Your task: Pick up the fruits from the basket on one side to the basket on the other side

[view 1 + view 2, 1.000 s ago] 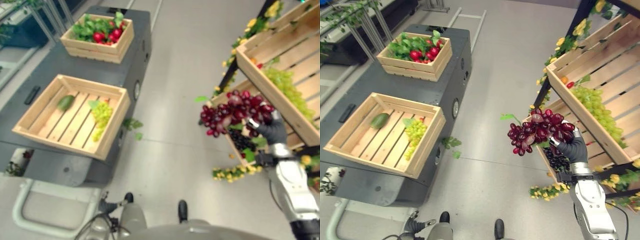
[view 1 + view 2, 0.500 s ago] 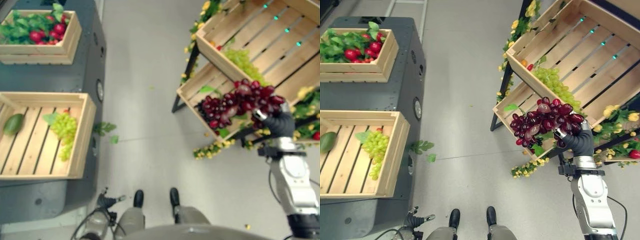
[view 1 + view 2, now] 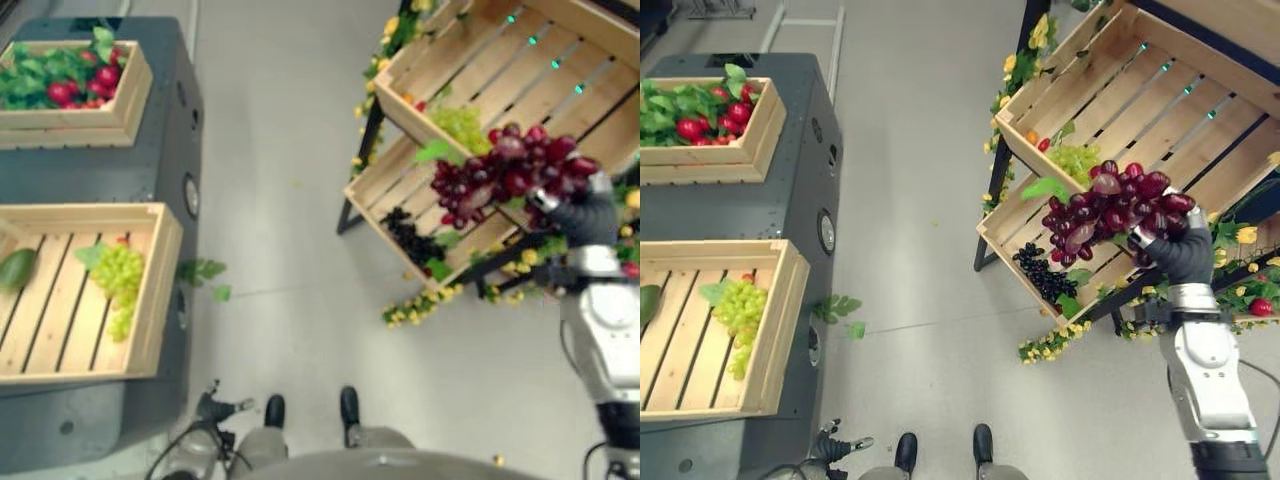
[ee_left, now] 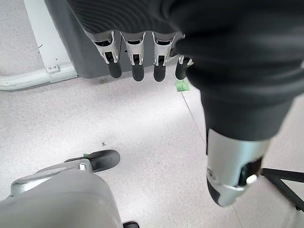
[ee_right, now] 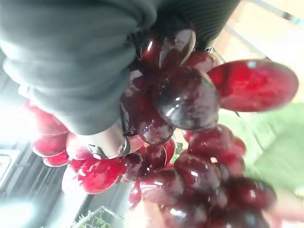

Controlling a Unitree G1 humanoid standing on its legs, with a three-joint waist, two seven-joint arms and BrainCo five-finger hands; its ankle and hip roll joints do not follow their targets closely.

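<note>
The robot's right hand (image 3: 1180, 250) grips a bunch of red grapes (image 3: 1105, 208), fingers curled around it, raised in the air above the lower crate (image 3: 1025, 215) of a slanted wooden rack, while its left hand (image 4: 142, 52) hangs open over the floor.

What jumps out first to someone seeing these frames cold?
The big bunch of dark red grapes, gripped in the robot's right hand, held up in front of the tilted wooden crates on the black stand at the right. Next, the slatted wooden crate on the dark grey cart at the left, with a green grape bunch lying in it.
</note>
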